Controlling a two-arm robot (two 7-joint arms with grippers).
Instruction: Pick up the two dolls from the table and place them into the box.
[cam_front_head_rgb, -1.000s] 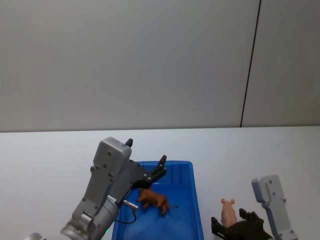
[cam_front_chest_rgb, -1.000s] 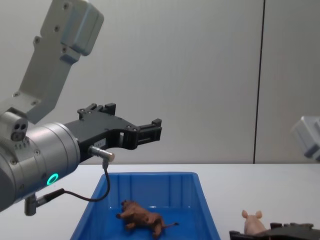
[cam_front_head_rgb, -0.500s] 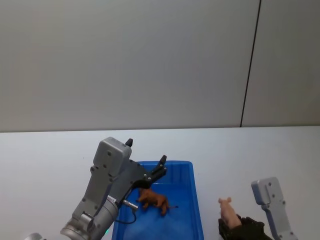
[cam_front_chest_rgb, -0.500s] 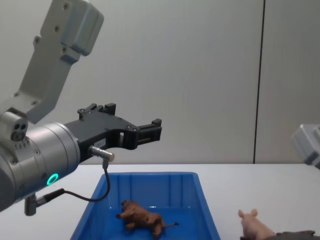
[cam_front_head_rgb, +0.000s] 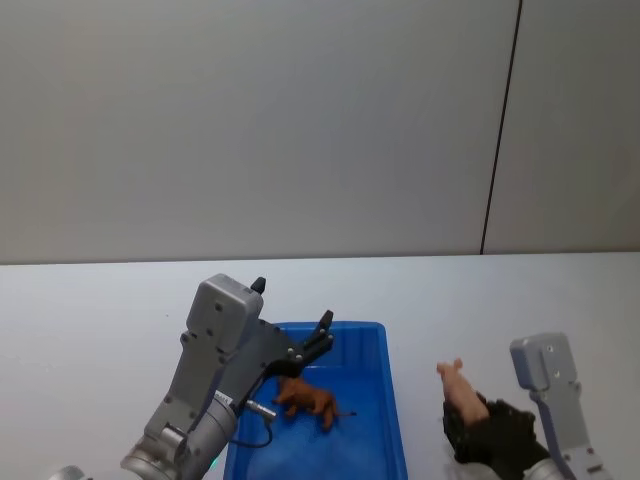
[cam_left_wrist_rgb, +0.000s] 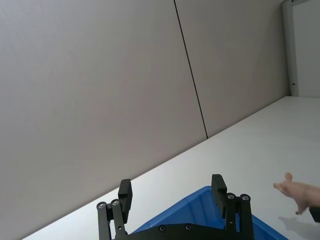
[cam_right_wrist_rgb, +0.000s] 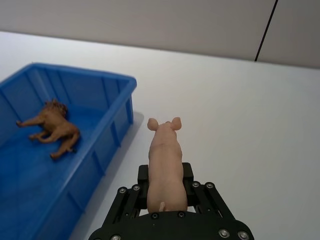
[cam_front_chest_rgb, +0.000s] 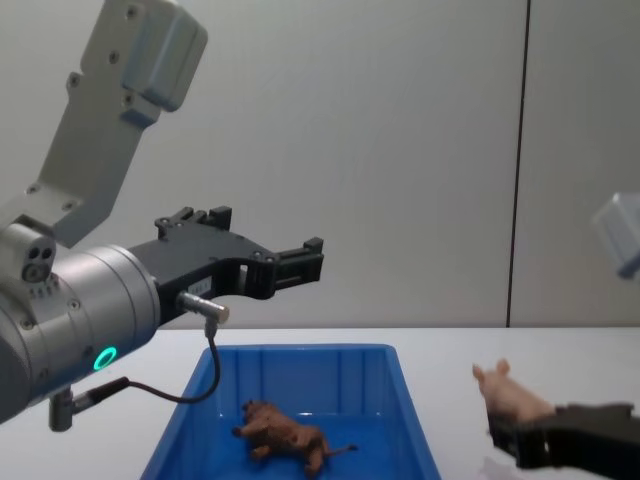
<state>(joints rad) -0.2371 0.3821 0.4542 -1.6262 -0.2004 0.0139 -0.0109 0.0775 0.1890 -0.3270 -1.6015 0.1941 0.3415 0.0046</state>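
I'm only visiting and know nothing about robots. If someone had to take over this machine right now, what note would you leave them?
The left gripper hangs open and empty over the blue box.
The right gripper is shut on the pink pig, held above the table, to the right of the box.
Done: the brown lion lies inside the box.
Left to do: carry the pig over the box and release it inside.
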